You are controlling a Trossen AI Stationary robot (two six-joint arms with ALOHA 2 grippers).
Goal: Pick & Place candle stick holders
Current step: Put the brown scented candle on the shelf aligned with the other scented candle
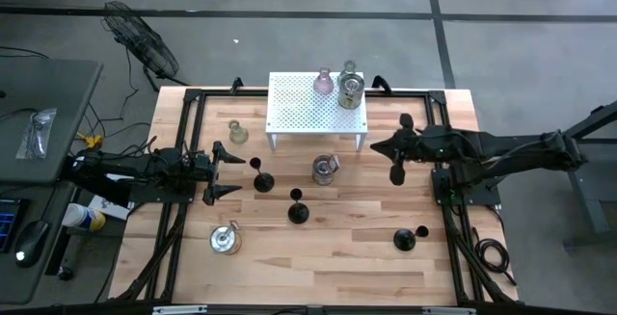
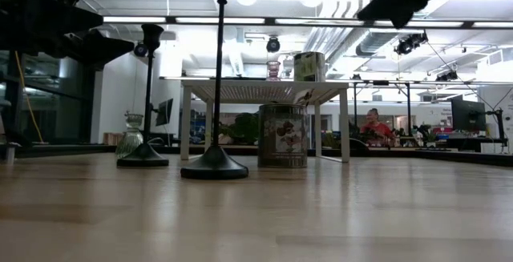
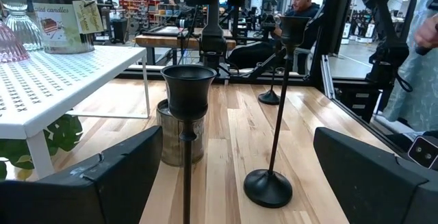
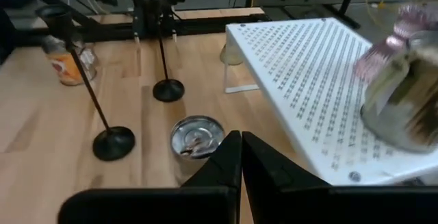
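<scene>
Three black candle stick holders stand upright on their round bases on the wooden table (image 1: 337, 257): one (image 1: 262, 180) just in front of my left gripper (image 1: 222, 172), one (image 1: 298, 211) mid-table, one (image 1: 405, 239) near the right. My left gripper is open and level; the nearest black holder (image 3: 188, 90) stands ahead of its fingers, untouched. My right gripper (image 1: 376, 145) is shut, empty and in the air, to the right of a silvery tin holder (image 4: 197, 136). A pinkish holder (image 1: 324, 83), a tin (image 1: 350, 91) and a clear glass one (image 1: 348, 67) stand on the white rack (image 1: 299, 113).
A clear glass holder (image 1: 237, 132) stands left of the rack, and a silvery one (image 1: 225, 239) near the front left. Black frame rails (image 1: 183, 122) run along the table's sides. A person sits in the room behind the table (image 2: 373, 126).
</scene>
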